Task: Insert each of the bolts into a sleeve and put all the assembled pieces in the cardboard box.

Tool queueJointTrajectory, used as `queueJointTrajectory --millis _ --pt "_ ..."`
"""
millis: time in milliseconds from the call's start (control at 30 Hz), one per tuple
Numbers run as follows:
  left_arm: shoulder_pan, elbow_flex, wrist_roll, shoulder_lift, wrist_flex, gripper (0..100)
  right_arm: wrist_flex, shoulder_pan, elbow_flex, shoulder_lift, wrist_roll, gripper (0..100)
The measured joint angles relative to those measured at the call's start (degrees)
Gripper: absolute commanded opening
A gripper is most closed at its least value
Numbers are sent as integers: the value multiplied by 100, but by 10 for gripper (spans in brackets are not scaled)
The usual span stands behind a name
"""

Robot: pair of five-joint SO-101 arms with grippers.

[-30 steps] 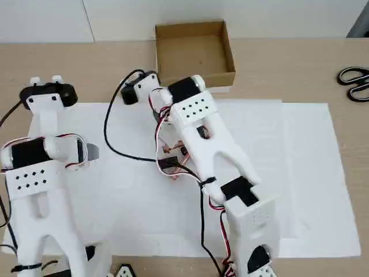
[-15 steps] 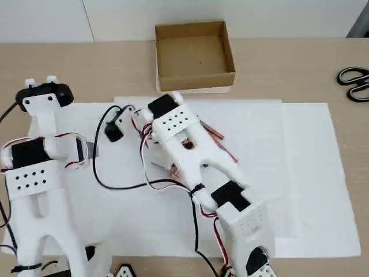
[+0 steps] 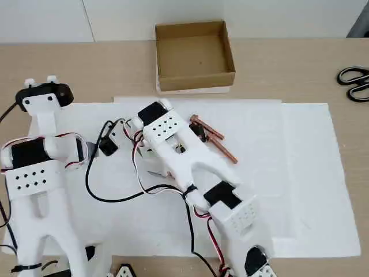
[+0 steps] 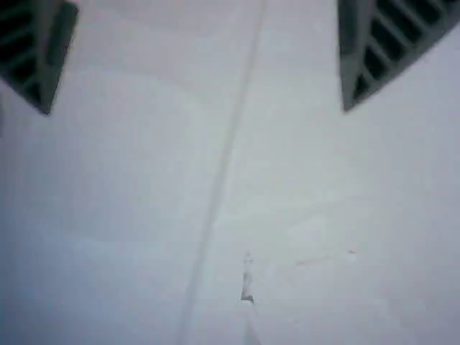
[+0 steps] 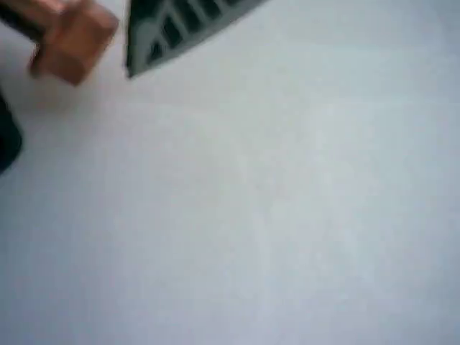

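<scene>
Two copper bolts (image 3: 214, 138) lie roughly parallel on the white sheet (image 3: 288, 173), just right of my right arm (image 3: 173, 138). A small dark piece (image 3: 199, 130) sits between them. The open cardboard box (image 3: 195, 74) stands past the sheet's far edge and looks empty. In the right wrist view a copper bolt head (image 5: 72, 32) lies close beside my right gripper (image 5: 187, 21), with a dark shape (image 5: 7, 147) at the picture's edge. My left gripper (image 3: 43, 86) hangs over the sheet's far left corner. Its own view shows it open (image 4: 198, 108) with bare sheet between the fingers.
Scissors (image 3: 354, 81) lie on the wooden table (image 3: 288, 69) at the far right. A black cable (image 3: 98, 179) loops across the sheet between the two arms. The right half of the sheet is free room.
My right arm has pulled back from just in front of the box toward the near left, uncovering the copper bolts. The left arm has barely moved.
</scene>
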State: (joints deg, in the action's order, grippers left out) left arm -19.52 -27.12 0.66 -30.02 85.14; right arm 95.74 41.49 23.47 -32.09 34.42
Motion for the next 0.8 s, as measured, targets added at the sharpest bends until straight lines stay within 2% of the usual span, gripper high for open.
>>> queueJointTrajectory --millis 700,800 --pt "0 0 9 0 0 246 -229 -26 79 -633 167 196" --pt "0 0 9 0 0 246 -229 -70 79 -633 167 150"
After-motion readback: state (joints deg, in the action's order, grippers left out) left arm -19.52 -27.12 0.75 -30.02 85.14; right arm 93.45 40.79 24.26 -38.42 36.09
